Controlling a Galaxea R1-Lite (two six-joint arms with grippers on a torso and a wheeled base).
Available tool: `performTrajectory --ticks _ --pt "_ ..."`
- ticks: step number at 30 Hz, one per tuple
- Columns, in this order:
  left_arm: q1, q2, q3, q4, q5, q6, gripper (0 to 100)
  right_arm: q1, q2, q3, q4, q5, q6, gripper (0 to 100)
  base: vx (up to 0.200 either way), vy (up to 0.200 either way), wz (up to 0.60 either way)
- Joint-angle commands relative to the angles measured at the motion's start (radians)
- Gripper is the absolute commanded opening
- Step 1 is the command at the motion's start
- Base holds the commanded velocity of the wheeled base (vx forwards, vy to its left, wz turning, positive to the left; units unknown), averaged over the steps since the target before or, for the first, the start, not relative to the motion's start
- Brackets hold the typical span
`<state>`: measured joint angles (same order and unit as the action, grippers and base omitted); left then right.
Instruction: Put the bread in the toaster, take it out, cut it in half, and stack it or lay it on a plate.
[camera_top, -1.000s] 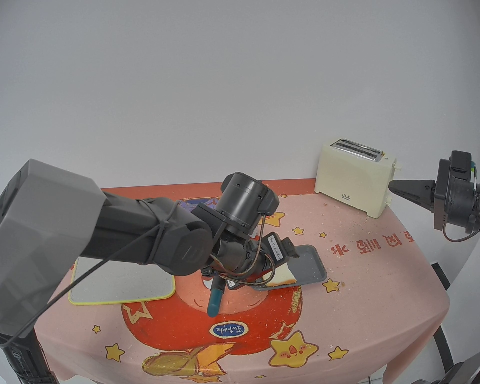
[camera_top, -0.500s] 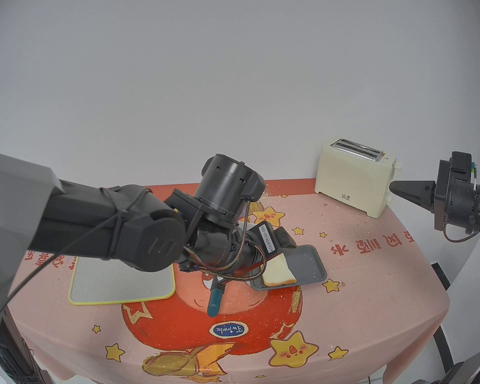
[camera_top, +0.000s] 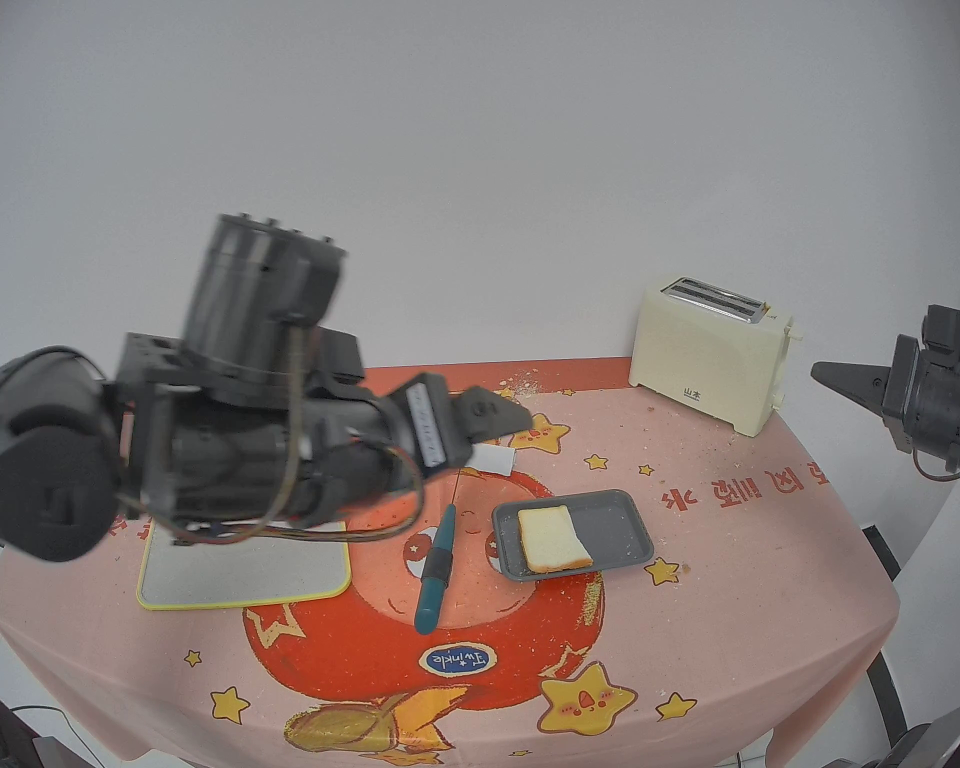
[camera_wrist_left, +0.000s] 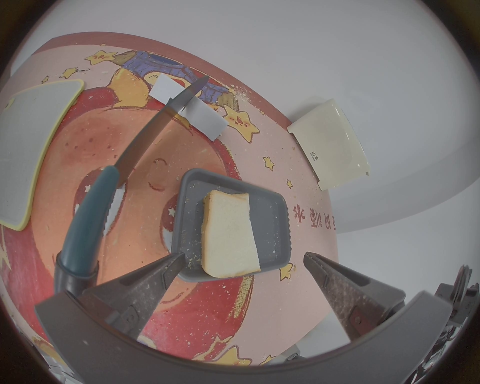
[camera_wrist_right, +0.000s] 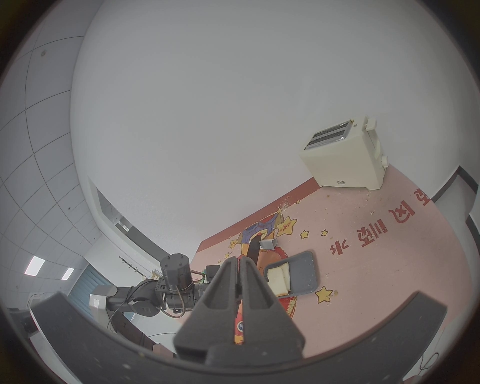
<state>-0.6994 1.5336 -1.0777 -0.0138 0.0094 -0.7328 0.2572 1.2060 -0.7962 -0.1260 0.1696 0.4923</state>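
At the left of the pink tablecloth (camera_top: 760, 560) lies a grey cutting board (camera_top: 245, 570) with a yellow rim. The left arm hangs above the board's far edge. The left wrist view shows the left gripper (camera_wrist_left: 245, 257) with its fingers spread wide and nothing between them (the head view blurs them too much to judge). Just right of the board lies the knife (camera_top: 435, 580), its teal handle toward the robot and its blade pointing away. From the head the blade is a thin line, but the left wrist view shows its tip lying over a white paper slip (camera_top: 490, 460). Next comes the grey tray (camera_top: 620, 530), where the bread (camera_top: 552, 538) lies flat in the left half; the wrist view also picks out crumbs around it. Farther back and right, the cream toaster (camera_top: 712, 352) stands upright near the table's corner. The right gripper (camera_wrist_right: 240, 262) hovers beyond the table's right edge, and its own wrist view shows its fingers pressed together, empty.
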Motion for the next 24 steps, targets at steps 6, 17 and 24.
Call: performTrajectory --ticks 6,17,24 --pt "0.339 -0.794 0.605 -0.230 0.083 0.391 100 -0.164 -0.516 0.474 -0.119 -0.074 -0.333 0 0.000 0.000 0.00" --pt "0.454 -1.442 1.068 -0.140 0.049 0.558 100 -0.265 -1.108 0.796 -0.001 -0.076 -0.471 0 0.000 0.000 0.00" --pt "0.455 -1.422 1.078 -0.061 0.195 0.524 100 -0.259 -1.206 0.796 0.112 -0.228 -0.495 0 0.000 0.000 0.00"
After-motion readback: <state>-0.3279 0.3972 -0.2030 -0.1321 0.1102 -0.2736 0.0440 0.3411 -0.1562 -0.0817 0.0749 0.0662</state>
